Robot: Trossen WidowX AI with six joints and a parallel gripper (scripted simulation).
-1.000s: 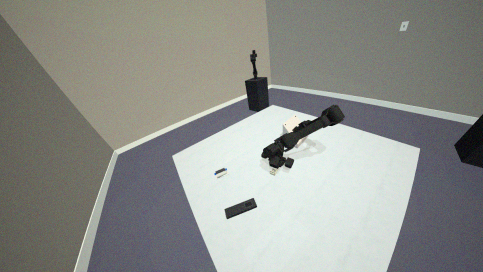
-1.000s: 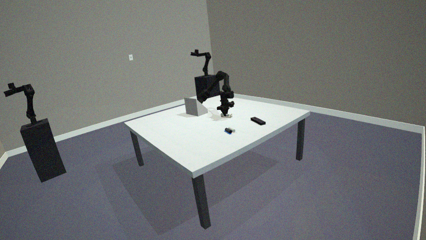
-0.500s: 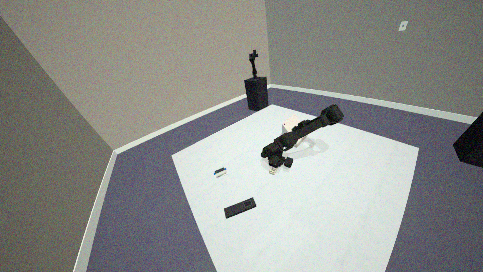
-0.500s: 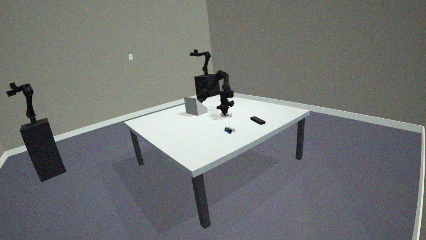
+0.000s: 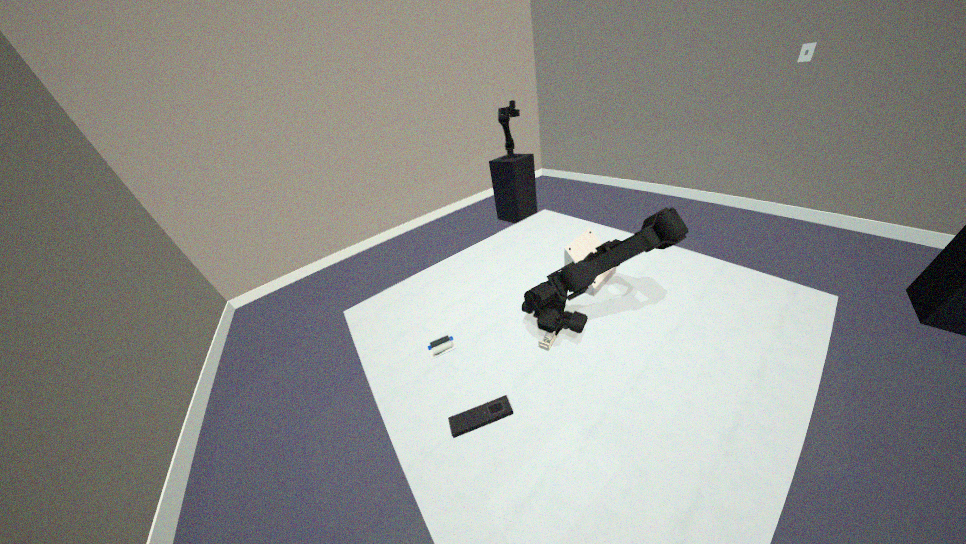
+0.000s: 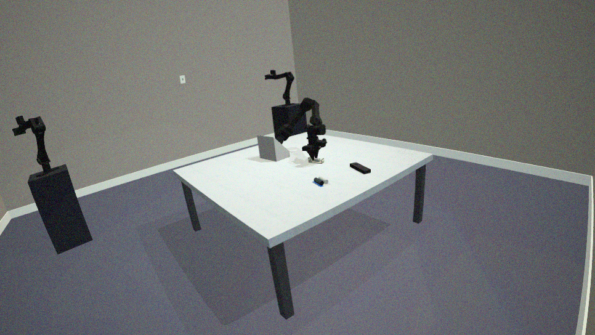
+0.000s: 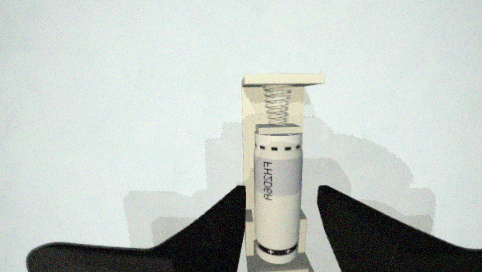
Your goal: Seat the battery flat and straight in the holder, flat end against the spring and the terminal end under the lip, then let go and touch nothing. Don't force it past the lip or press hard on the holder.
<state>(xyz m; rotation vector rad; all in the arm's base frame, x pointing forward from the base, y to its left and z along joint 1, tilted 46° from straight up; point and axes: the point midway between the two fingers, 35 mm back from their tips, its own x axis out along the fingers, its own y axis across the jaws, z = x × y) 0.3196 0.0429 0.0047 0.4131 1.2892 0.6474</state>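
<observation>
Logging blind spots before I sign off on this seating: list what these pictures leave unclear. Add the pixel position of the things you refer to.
- Terminal end under the lip: the holder's end there is cut off by the wrist view's bottom edge, so undecided.
- Battery (image 7: pixel 278 210) underside: hidden by its own body, wrist view.
- Gripper's (image 5: pixel 548 332) (image 6: pixel 315 159) (image 7: pixel 281 190) finger gap: too small, exterior view.

The place looks like a robotics lab or test room. Black jointed arms stand on dark pedestals (image 5: pixel 515 189) (image 6: pixel 60 212) off the edges of a big white table (image 5: pixel 642 405) (image 6: pixel 291 187) — one pedestal just beyond the far corner in the top view — and another arm reaches in over the tabletop. The walls are plain, with pale baseboards (image 5: pixel 365 247) (image 6: pixel 512 164) and a small wall plate (image 5: pixel 806 52) (image 6: pixel 182 79) — the floor (image 5: pixel 283 405) (image 6: pixel 124 282), past the table's edges, is purplish grey.
</observation>
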